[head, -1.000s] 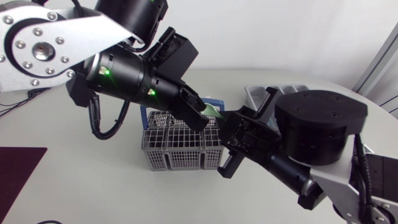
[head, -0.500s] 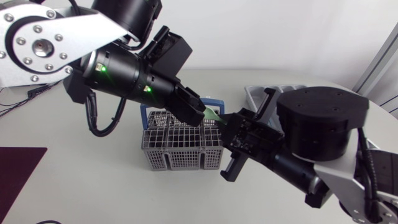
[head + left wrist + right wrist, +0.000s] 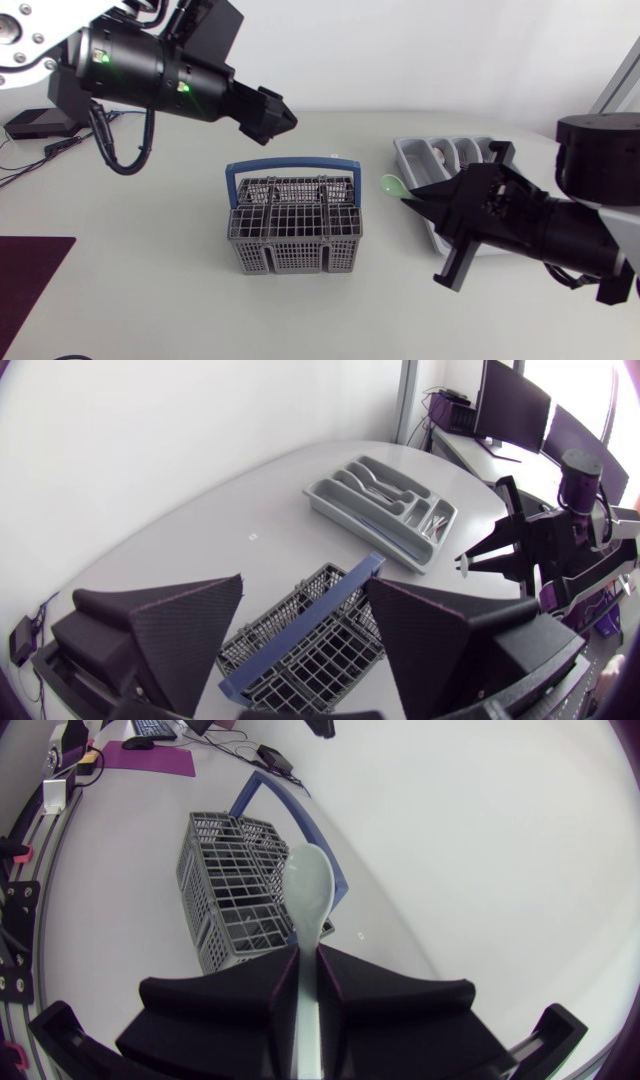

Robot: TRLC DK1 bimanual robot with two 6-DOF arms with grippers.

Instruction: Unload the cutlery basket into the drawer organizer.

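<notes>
Our right claw (image 3: 418, 196) is closed tight on the handle of a pale green spoon (image 3: 393, 185), one finger on each side. The spoon's bowl sticks out ahead of the fingertips. From above, the spoon hangs over the table (image 3: 150, 280) in the gap between the cutlery basket (image 3: 297, 225) and the drawer organizer (image 3: 440, 160), close to the organizer's near wall and clear of the basket. In the right wrist view, the spoon (image 3: 308, 885) runs straight out from between the fingers of the claw (image 3: 308, 960), with the grey basket (image 3: 225, 885) and its blue handle lying beyond it. Our left claw (image 3: 283, 118) hangs above the table behind the basket, up and off to its left. In its own view, the left claw (image 3: 305, 610) stands wide open with nothing between its fingers, the basket (image 3: 310, 640) below it and the organizer (image 3: 380, 510) further off, with some cutlery in its compartments.
</notes>
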